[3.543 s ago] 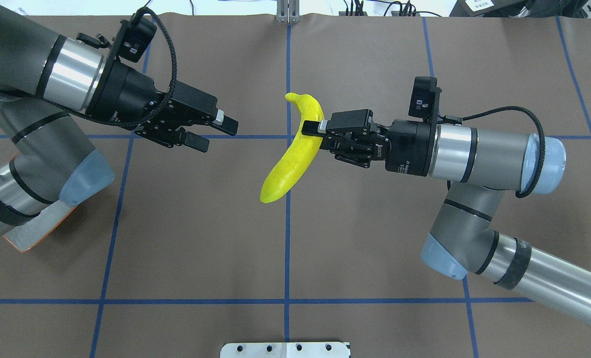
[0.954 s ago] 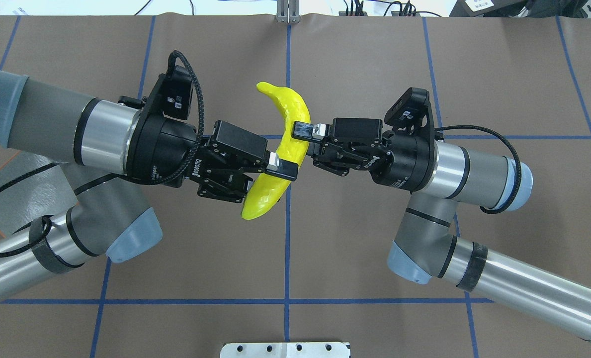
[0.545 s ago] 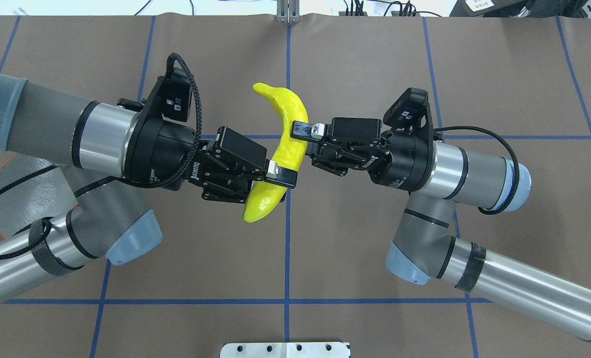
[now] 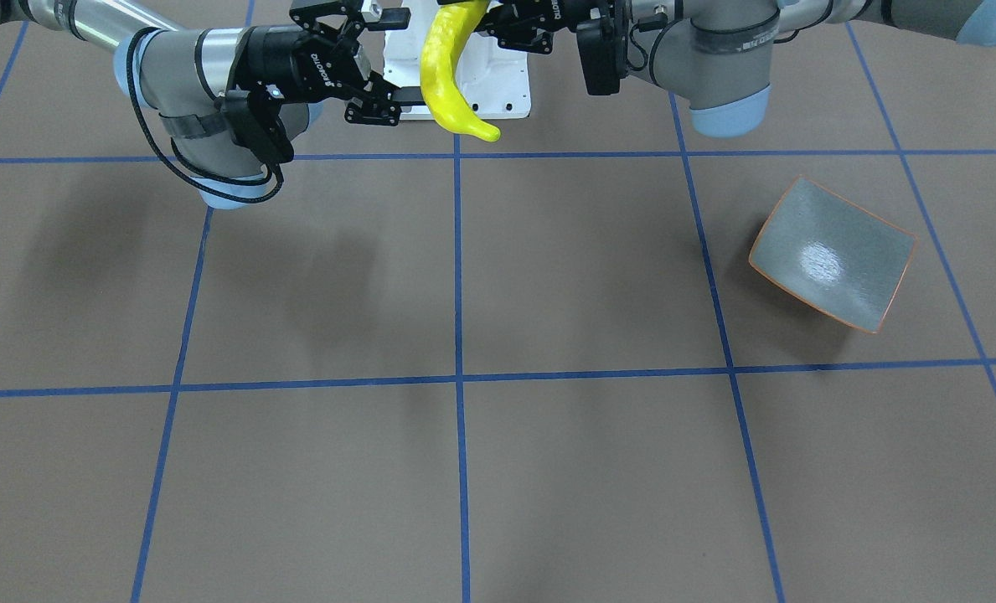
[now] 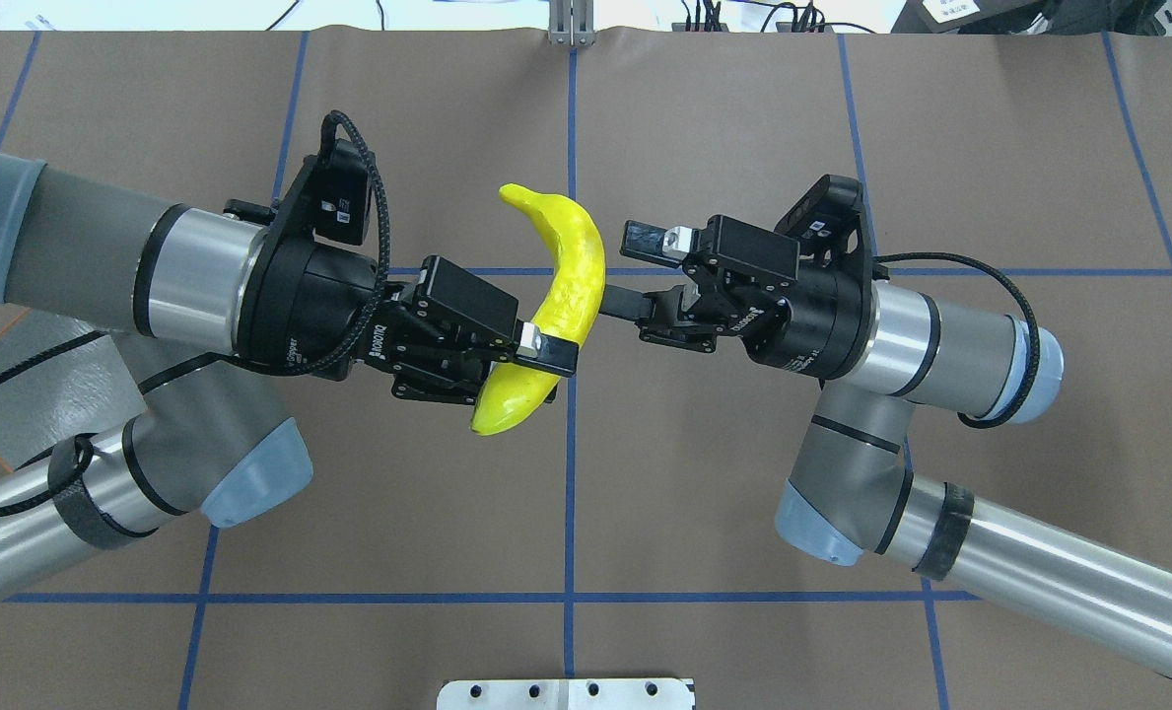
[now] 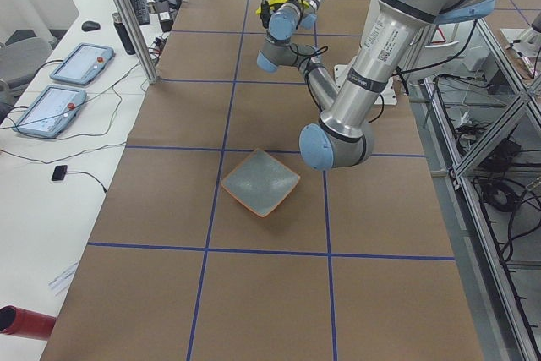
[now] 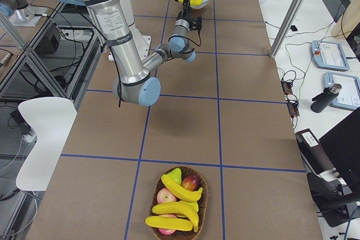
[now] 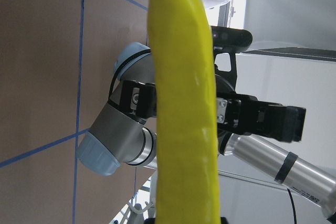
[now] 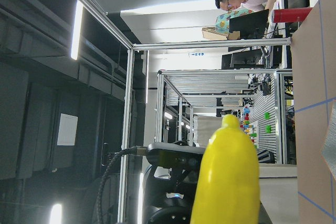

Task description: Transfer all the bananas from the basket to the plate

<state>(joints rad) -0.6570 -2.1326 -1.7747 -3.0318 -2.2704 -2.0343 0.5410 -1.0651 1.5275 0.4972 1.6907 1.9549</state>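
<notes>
One yellow banana [image 5: 571, 266] hangs in the air above the table's middle. My left gripper [image 5: 536, 363] is shut on its lower half. My right gripper [image 5: 617, 266] is open just right of the banana, its fingers spread and off the fruit. From the front, the banana [image 4: 443, 75] sits between the right gripper [image 4: 393, 63] and the left gripper [image 4: 489, 12]. The grey-green plate [image 4: 833, 251] with an orange rim lies bare on the robot's left side. The basket [image 7: 203, 195] at the table's right end holds three more bananas [image 7: 174, 209].
Red apples [image 7: 191, 182] and a greenish fruit lie in the basket with the bananas. A white mounting plate [image 5: 566, 693] sits at the table's near edge. Blue tape lines grid the brown table. A person stands beyond the table's far end in the wrist views.
My right gripper has opened and let go of the banana, drawing back slightly to the right. My left gripper has closed on the banana, which has shifted a little up and left.
</notes>
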